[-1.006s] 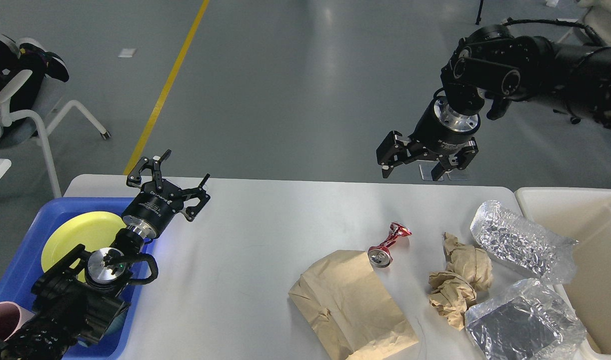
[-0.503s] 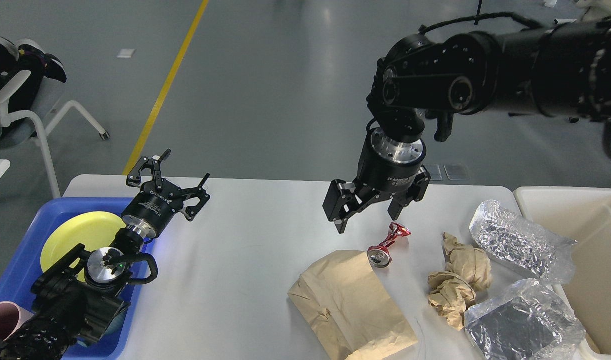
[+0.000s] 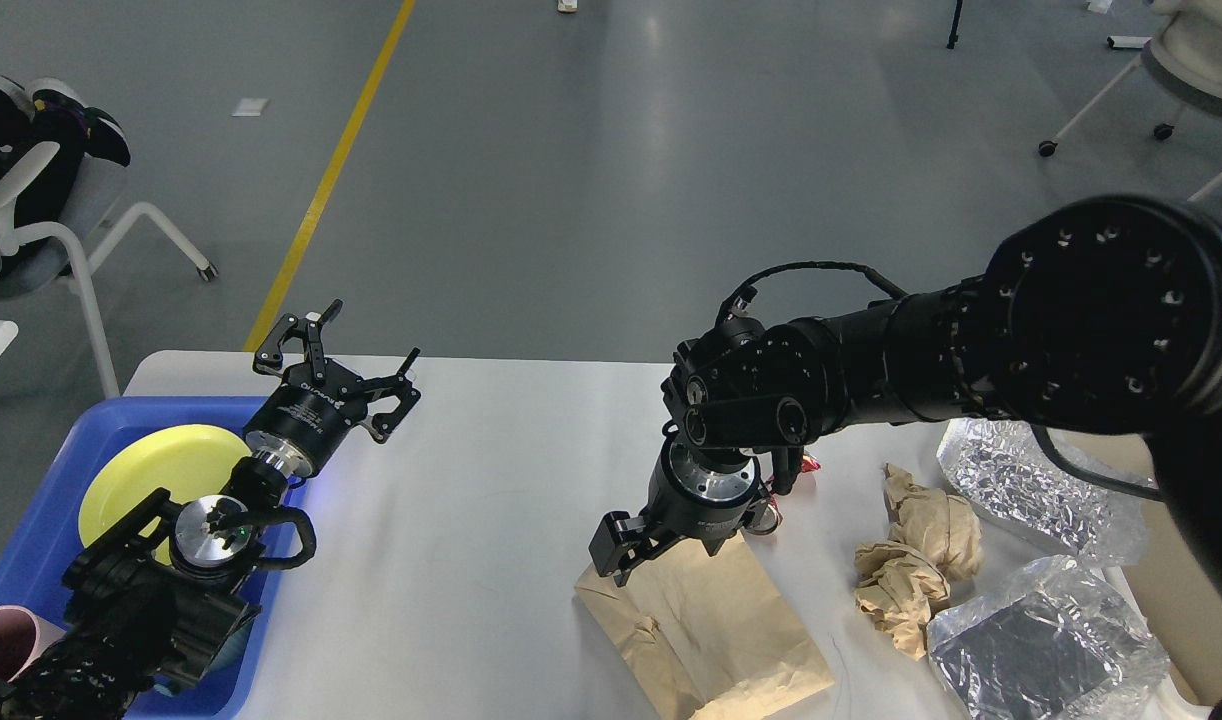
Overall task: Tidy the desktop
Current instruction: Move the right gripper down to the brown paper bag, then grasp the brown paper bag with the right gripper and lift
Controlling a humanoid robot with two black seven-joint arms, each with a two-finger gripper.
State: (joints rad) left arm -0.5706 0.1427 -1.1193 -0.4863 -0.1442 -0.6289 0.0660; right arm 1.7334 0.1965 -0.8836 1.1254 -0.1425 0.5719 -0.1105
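Just under the right pincer [image 3: 671,545], apparently spread and empty, lies the brown paper bag.

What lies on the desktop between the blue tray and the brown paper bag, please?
Nothing: in the head view the desktop is bare white between the blue tray and the paper bag.

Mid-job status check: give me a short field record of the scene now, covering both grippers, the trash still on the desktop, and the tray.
left gripper: open, raised over the blue tray's far edge, holding nothing
right gripper: low over the brown paper bag; open, holding nothing
desktop: bag, crumpled brown paper, two foil wrappers
red can: mostly hidden behind the right arm
blue tray: holds a yellow plate
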